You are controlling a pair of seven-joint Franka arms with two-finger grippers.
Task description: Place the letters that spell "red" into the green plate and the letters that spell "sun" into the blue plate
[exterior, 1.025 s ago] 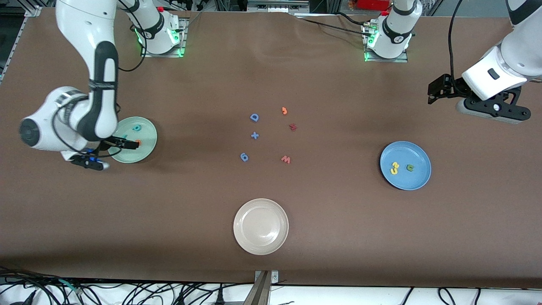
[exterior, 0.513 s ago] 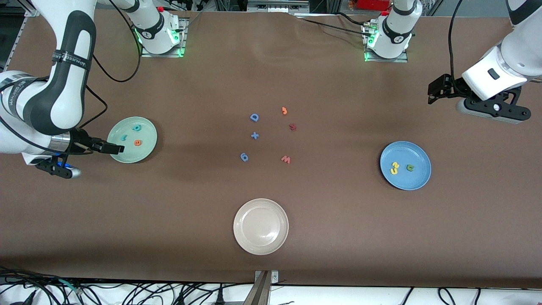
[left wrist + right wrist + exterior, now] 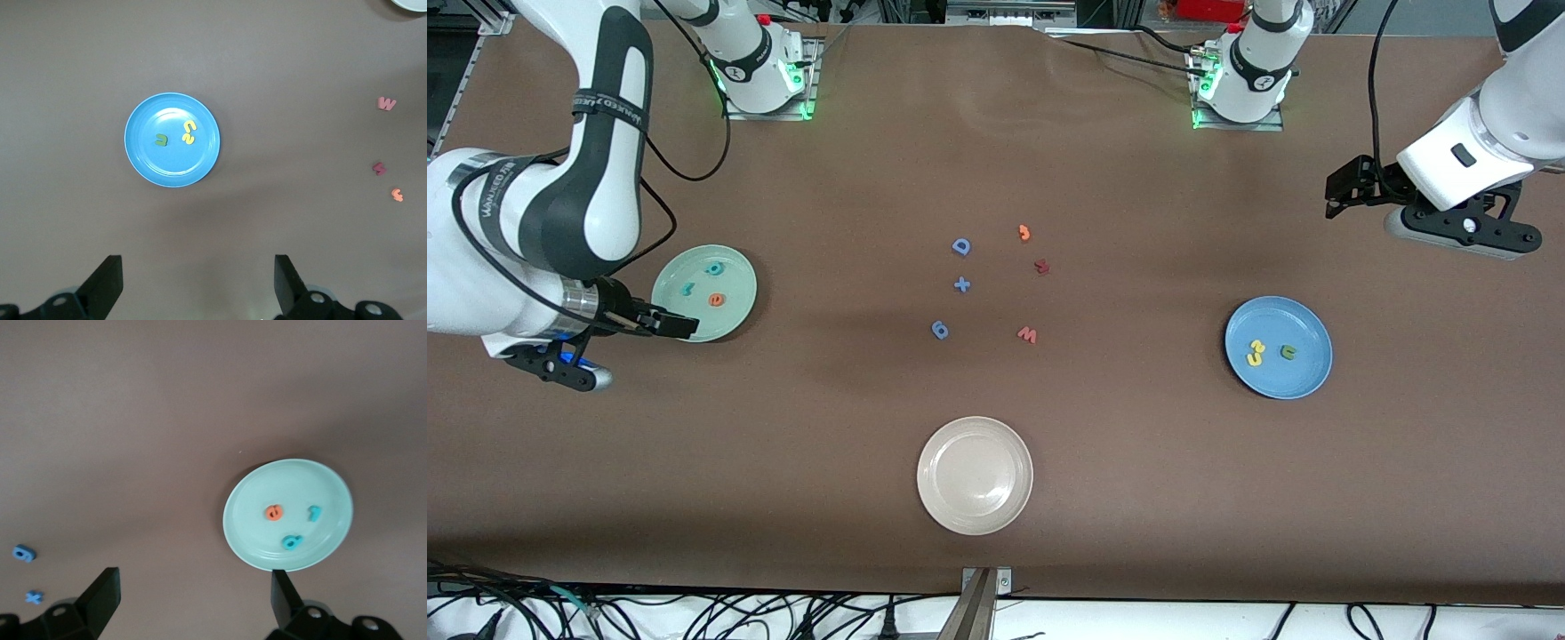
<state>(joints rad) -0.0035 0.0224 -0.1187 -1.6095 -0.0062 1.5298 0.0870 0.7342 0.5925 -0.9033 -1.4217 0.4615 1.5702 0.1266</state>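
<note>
The green plate [image 3: 740,283] holds a teal "d" [image 3: 713,268], a teal "r" [image 3: 688,288] and an orange "e" [image 3: 716,300]. My right gripper [image 3: 671,324] hangs open and empty over the table at this plate's rim. In the right wrist view the green plate [image 3: 257,537] shows past the open right gripper [image 3: 195,600]. The blue plate [image 3: 1303,373] holds two yellow letters [image 3: 1256,353] and a green arch [image 3: 1288,353]. My left gripper [image 3: 1338,191] waits open over the left arm's end of the table. From the left gripper [image 3: 198,283], the blue plate [image 3: 143,160] is in view.
In the middle of the table lie a blue "D" [image 3: 960,246], a blue plus [image 3: 961,284], a blue "g" [image 3: 940,330], a red "w" [image 3: 1027,334], a dark red "s" [image 3: 1041,266] and an orange piece [image 3: 1024,233]. A cream plate [image 3: 938,444] sits nearest the front camera.
My right gripper has drawn back from over the green plate's middle to its rim, toward the right arm's end of the table. The left arm has not moved.
</note>
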